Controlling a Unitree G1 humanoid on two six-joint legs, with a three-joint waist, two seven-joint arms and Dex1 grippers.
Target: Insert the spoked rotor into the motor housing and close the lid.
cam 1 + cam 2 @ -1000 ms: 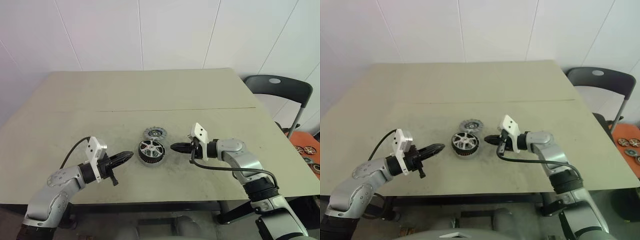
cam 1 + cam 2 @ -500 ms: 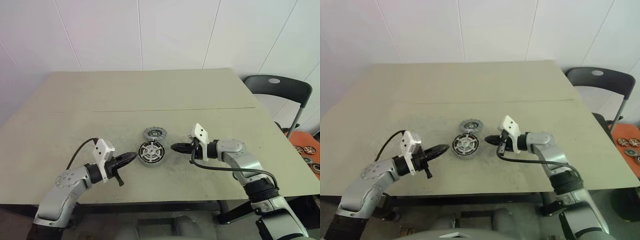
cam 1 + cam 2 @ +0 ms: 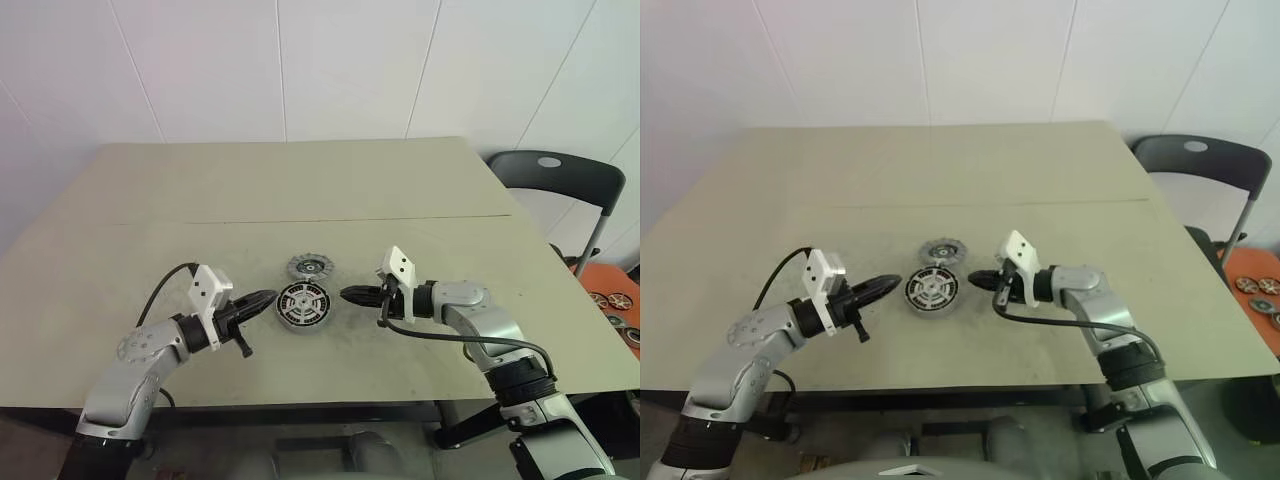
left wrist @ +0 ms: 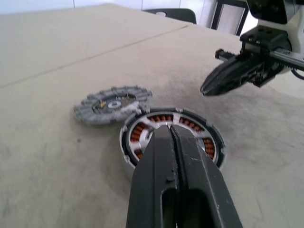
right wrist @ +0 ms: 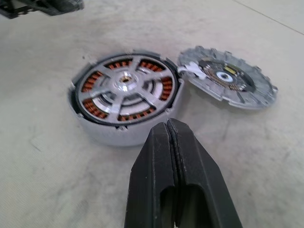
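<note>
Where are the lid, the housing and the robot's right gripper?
lid point(image 5: 227, 80): right wrist view, on its central hub.
housing point(image 5: 124, 96): right wrist view, on the spoked face set inside it.
right gripper point(image 3: 346, 294): left eye view, at the tips of its shut black fingers.

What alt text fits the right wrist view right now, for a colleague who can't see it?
The motor housing sits on the table with the spoked rotor seated inside it over copper-red windings. The notched lid lies flat beside it, touching its rim. The shut right gripper points at the housing's near side.
</note>
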